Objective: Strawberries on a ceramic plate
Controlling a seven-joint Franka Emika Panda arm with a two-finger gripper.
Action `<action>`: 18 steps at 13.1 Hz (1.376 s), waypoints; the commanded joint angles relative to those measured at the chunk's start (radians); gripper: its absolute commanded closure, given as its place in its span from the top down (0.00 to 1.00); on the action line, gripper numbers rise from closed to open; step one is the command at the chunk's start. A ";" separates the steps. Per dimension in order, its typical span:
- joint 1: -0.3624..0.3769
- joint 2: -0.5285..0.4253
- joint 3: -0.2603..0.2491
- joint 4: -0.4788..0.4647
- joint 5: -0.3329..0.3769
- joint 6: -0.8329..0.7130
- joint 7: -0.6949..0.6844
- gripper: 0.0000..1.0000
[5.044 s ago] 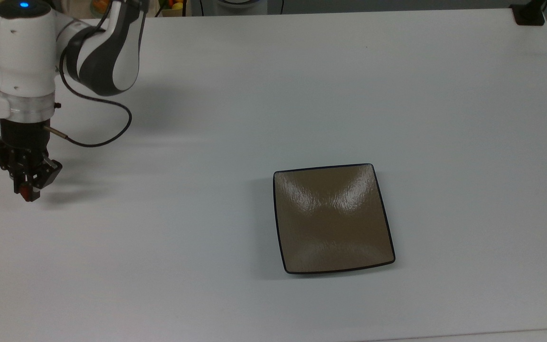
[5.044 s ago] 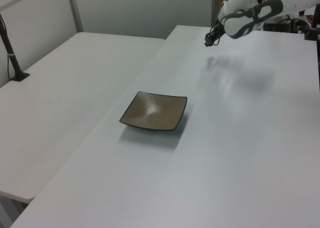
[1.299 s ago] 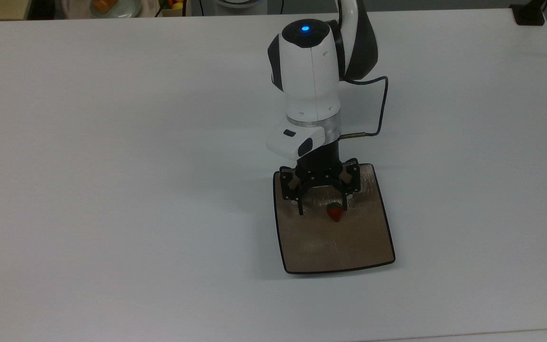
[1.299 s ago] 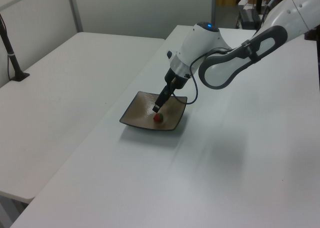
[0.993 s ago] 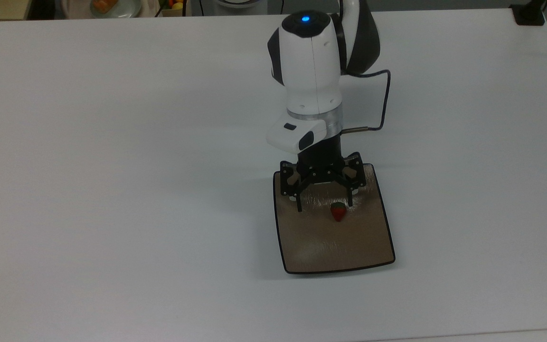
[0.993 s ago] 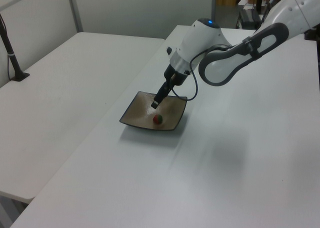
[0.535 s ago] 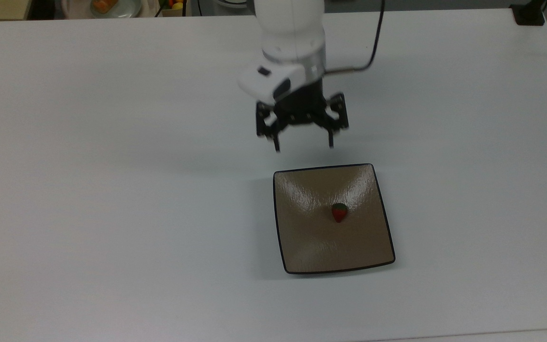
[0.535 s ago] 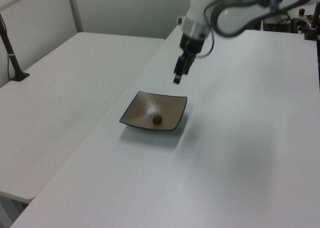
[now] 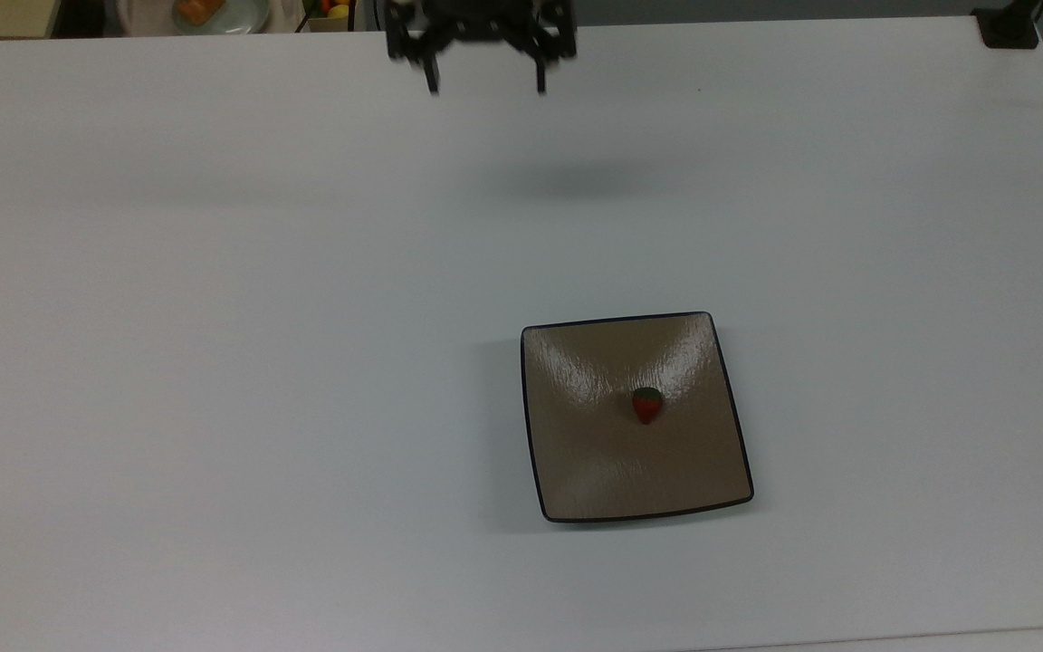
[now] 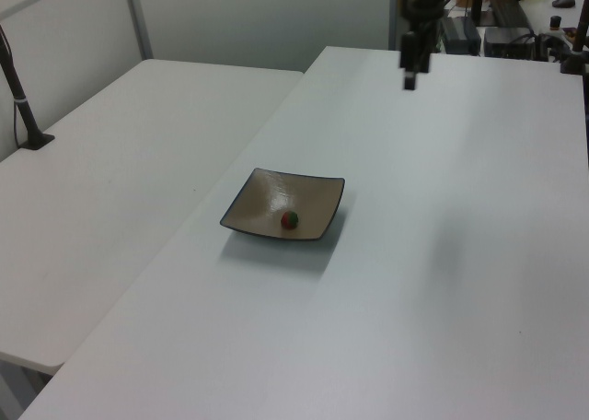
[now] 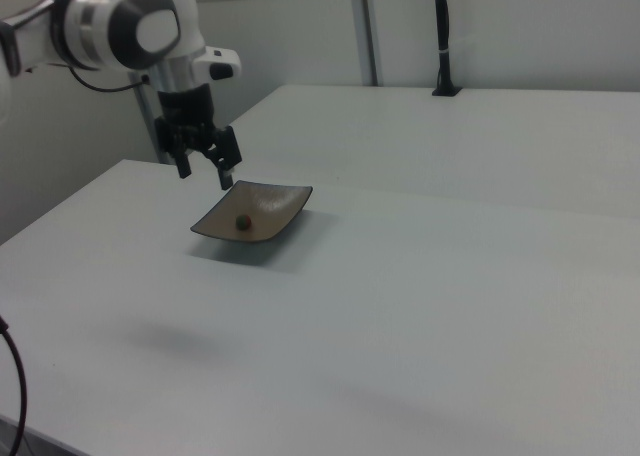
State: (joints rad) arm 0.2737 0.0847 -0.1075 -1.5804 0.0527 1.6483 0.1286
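Claw spread wide and gripping nothing — up in the air, well apart from the ceramic plate, fingers pointing down at the white bench. The arm reaches in above it, wrist vertical. The strawberry lies near the plate's middle — leafy cap towards the claw
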 commanded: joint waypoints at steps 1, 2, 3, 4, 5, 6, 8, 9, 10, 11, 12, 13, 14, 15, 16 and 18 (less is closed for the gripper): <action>-0.001 -0.072 0.002 -0.053 -0.054 -0.122 0.036 1.00; -0.020 -0.075 0.003 -0.053 -0.053 -0.124 0.029 1.00; -0.043 -0.085 0.012 -0.059 -0.053 -0.119 0.020 1.00; -0.066 -0.098 0.017 -0.079 -0.051 -0.111 0.000 1.00; -0.094 -0.103 0.032 -0.081 -0.044 -0.107 -0.051 1.00; -0.120 -0.103 0.057 -0.085 -0.040 -0.090 -0.085 1.00; -0.159 -0.105 0.106 -0.110 -0.040 -0.020 -0.087 1.00; -0.165 -0.105 0.114 -0.119 -0.039 0.020 -0.087 1.00; -0.165 -0.105 0.115 -0.119 -0.037 0.043 -0.087 1.00; -0.165 -0.103 0.115 -0.119 -0.036 0.065 -0.086 1.00; -0.163 -0.099 0.115 -0.122 -0.034 0.103 -0.086 1.00; -0.163 -0.095 0.115 -0.122 -0.033 0.132 -0.084 1.00; -0.163 -0.091 0.114 -0.122 -0.021 0.184 -0.087 1.00; -0.163 -0.089 0.114 -0.122 -0.002 0.205 -0.089 1.00; -0.165 -0.088 0.114 -0.122 0.010 0.205 -0.090 1.00; -0.165 -0.091 0.114 -0.122 0.010 0.196 -0.090 1.00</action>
State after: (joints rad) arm 0.1210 0.0159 -0.0018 -1.6704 0.0396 1.8202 0.0604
